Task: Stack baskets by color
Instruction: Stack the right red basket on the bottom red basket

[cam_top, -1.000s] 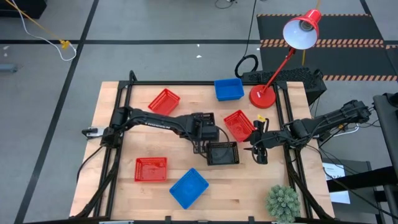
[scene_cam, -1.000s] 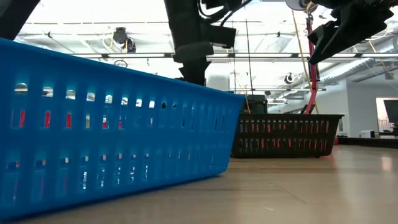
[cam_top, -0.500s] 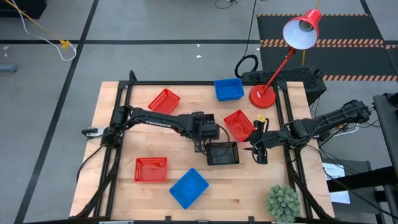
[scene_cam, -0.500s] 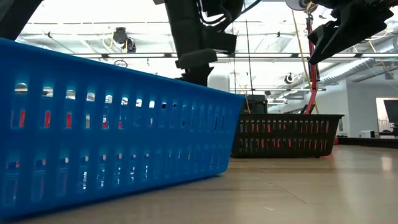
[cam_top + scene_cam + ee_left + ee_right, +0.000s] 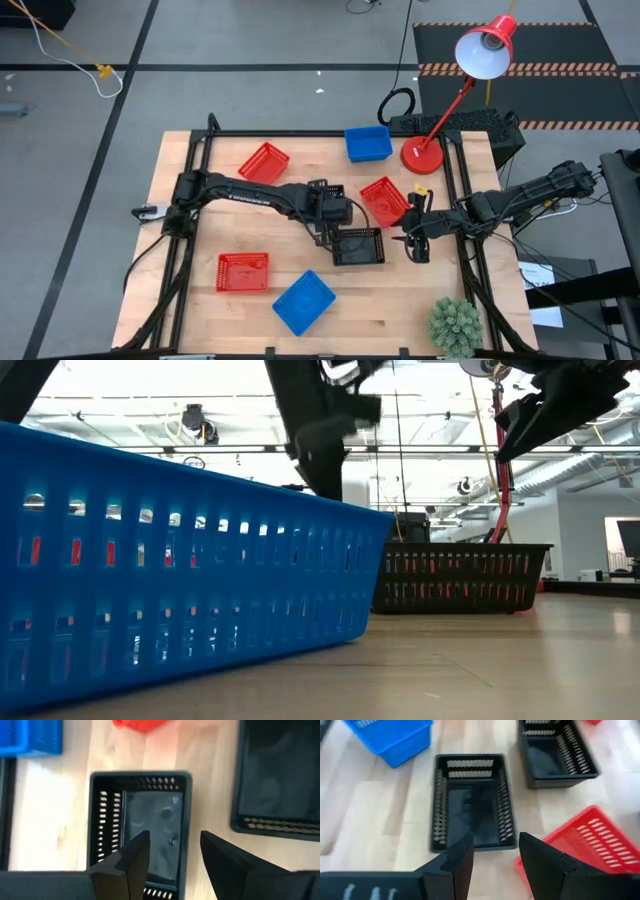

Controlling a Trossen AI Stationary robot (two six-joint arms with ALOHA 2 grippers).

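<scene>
The left gripper [image 5: 326, 232] hangs over the table's [image 5: 170, 200] centre with its fingers [image 5: 134, 862] parted and nothing between them, a black basket [image 5: 358, 246] lying just at its 4 o'clock. The right gripper [image 5: 407, 242] waits at 3 o'clock of that basket, partly open and empty. Red baskets sit at 10 o'clock [image 5: 264, 162], 8 o'clock [image 5: 243, 272] and 1 o'clock [image 5: 384, 200] of centre, blue baskets at 6 o'clock [image 5: 303, 302] and 12 o'clock [image 5: 368, 143]
</scene>
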